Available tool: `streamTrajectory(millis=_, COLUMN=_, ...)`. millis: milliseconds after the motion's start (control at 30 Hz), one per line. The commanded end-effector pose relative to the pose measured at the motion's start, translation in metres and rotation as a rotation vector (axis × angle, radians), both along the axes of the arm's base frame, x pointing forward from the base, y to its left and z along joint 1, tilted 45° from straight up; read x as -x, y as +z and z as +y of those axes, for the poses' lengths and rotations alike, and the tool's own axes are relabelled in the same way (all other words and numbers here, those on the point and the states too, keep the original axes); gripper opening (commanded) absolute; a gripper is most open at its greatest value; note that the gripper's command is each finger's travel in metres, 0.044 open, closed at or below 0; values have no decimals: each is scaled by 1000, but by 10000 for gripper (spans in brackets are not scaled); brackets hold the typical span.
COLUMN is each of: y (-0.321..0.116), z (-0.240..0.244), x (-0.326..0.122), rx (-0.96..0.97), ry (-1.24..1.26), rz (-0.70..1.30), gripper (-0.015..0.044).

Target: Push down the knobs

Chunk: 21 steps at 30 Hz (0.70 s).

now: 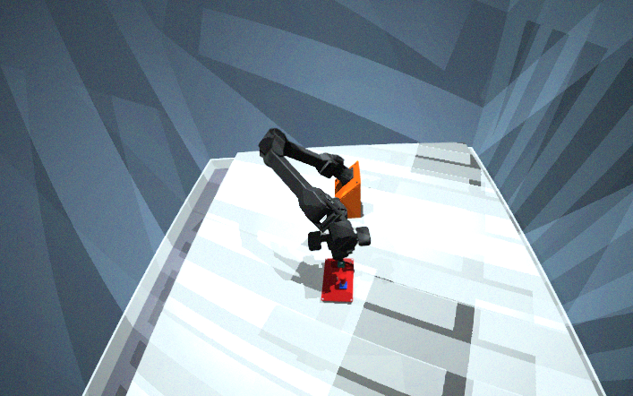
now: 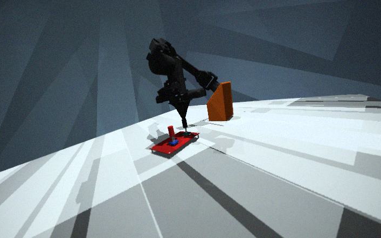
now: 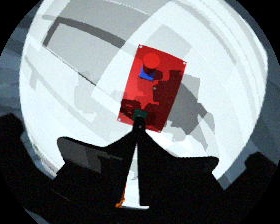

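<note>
The red circuit board (image 1: 329,293) (image 2: 163,148) (image 3: 174,64) stands on short legs. Its blue potentiometer (image 2: 173,142) (image 3: 147,76) (image 1: 343,286) carries a red knob (image 2: 171,131) (image 3: 151,61), high on its shaft, with grey shaft showing beneath. The green potentiometer (image 2: 186,133) (image 3: 140,114) (image 1: 341,264) at the end nearer the arm's base carries a black knob (image 2: 185,123); a short length of shaft shows below it. My gripper (image 2: 184,118) (image 3: 138,130) is shut and empty, its tips right above the black knob, seemingly touching its top. Both potentiometers sit on the board.
The orange base block (image 1: 351,199) (image 2: 221,103) of the arm stands behind the board. The red knob stands upright on the board's half farther from the base, away from my fingers. Patterned shadows cross the white table (image 1: 431,236) (image 2: 289,141).
</note>
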<state>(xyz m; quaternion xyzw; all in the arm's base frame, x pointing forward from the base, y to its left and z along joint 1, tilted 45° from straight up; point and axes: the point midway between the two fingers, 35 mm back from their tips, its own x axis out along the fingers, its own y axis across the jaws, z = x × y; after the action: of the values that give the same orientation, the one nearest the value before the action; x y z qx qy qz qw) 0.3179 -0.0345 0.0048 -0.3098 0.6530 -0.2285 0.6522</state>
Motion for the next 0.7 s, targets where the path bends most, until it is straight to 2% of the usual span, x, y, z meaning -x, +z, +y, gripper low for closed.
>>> streamTrajectory(millis=0, y=-4, z=-5, x=-1, rx=2, ry=-9, rz=-2, gripper=0)
streamTrajectory(millis=667, y=-9, z=-10, x=-1, rx=2, ry=-9, rz=-2, gripper=0)
